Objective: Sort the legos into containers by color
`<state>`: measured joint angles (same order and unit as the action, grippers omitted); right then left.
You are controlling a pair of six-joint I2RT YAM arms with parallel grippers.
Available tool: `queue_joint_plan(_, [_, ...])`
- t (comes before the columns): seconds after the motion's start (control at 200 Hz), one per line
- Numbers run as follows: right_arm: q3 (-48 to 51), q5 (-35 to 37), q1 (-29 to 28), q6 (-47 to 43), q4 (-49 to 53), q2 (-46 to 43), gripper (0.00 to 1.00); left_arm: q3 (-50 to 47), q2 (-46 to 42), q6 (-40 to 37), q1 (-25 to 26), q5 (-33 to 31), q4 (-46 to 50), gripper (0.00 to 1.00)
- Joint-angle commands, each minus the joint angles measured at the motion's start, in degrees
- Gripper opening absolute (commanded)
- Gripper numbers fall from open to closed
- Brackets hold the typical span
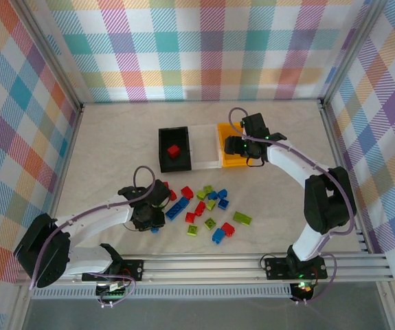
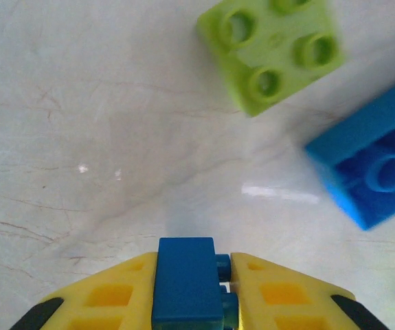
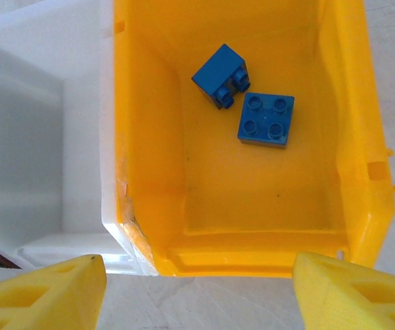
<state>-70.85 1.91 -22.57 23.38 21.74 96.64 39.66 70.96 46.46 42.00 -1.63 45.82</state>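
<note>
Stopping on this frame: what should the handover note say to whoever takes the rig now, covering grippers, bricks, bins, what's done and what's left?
Grippers: the left gripper is shut on a blue brick, low over the table. The right gripper is open and empty above the orange-yellow bin.
Done: two blue bricks lie in the orange-yellow bin and one red brick in the black bin. The white bin shows no brick.
Left: bin the held brick, then sort the loose bricks; green probably goes to white.
</note>
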Motion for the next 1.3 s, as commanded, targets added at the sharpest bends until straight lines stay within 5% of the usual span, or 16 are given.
queue_joint_plan(0.0, [1.7,0.4,0.0,1.3,-1.6,-3.5,0.72,5.7,-0.6,-2.0,0.6,-1.5,2.4,0.19])
queue_joint_plan(0.34, [9.4,1.2,0.9,4.5,-2.3,-9.9,0.73,40.0,23.4,-12.5,0.1,-5.1,-3.4,0.17])
queue_joint_plan(0.605, [14.0,1.9,1.4,5.1,-1.8,-13.5,0.73,73.0,47.0,-16.5,-1.5,-2.1,-3.0,0.16])
queue_joint_plan(0.805, [16.0,2.2,1.5,5.0,-1.4,-15.1,0.74,88.5,58.8,-16.2,-2.2,-0.3,-2.1,0.17])
queue_joint_plan(1.11, [17.2,1.7,1.6,5.1,-2.2,-16.0,0.77,103.2,68.6,-13.3,-2.7,3.6,-1.2,0.52])
queue_joint_plan(1.295, [17.1,-1.2,1.5,3.8,-2.0,-16.1,0.77,92.3,58.6,-13.6,-3.4,3.5,-5.7,0.72])
